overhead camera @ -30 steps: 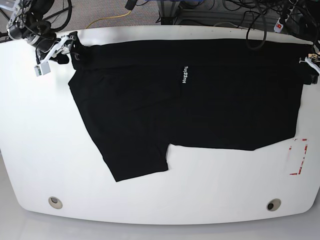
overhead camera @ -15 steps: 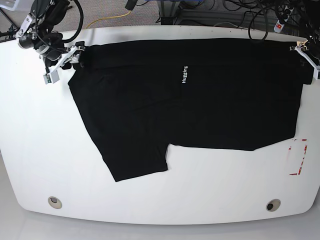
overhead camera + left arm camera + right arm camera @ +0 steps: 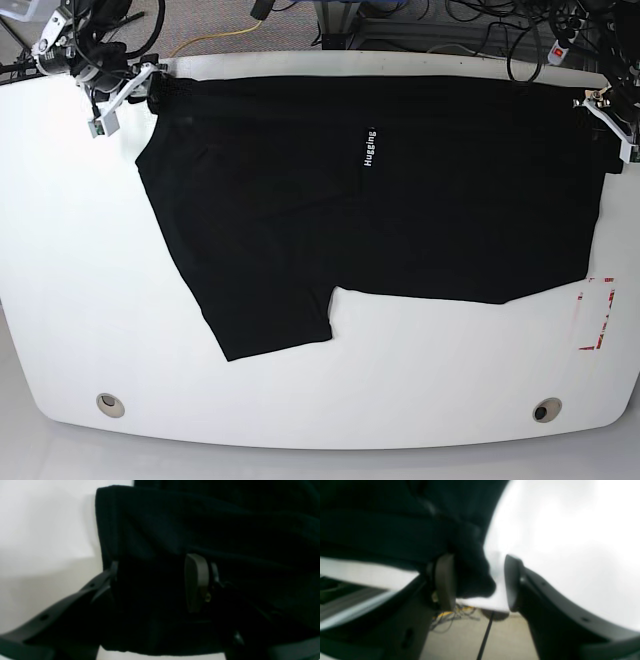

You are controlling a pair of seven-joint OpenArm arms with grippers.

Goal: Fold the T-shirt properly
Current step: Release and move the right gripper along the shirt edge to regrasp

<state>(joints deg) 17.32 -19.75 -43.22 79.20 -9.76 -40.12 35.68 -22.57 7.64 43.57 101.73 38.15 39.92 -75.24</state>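
One black T-shirt [image 3: 380, 190] lies spread flat on one white desk [image 3: 60, 280]. It covers the far half of the desk, from the far-left corner to the far-right edge. One sleeve [image 3: 270, 310] points toward the near edge, left of centre. One small white label [image 3: 371, 148] with lettering lies on the cloth near the far edge, roughly mid-width.

Two arms are in view, one at each far corner of the desk.

Right claw [image 3: 130, 92]: at the far-left corner, at the shirt's corner. In the right wrist view, two pads are visible with a gap between them. A lump of black cloth [image 3: 472, 580] sits in that gap against one pad [image 3: 445, 580]; white desk surface shows between the cloth and the other pad [image 3: 511, 580]. The jaws stand apart and are not clamped on the cloth.

Left claw [image 3: 605, 118]: at the far-right edge, at the shirt's other far corner. In the left wrist view, black cloth [image 3: 200, 525] fills the space between the two fingers, and one pad [image 3: 197, 580] lies against it. Whether the jaws pinch the cloth cannot be told from this dark view.

Two round grommets are set in the desk near the near edge, one left [image 3: 111, 404], one right [image 3: 547, 409]. One red-marked rectangle [image 3: 598, 312] lies near the right edge, just beside the shirt's hem.
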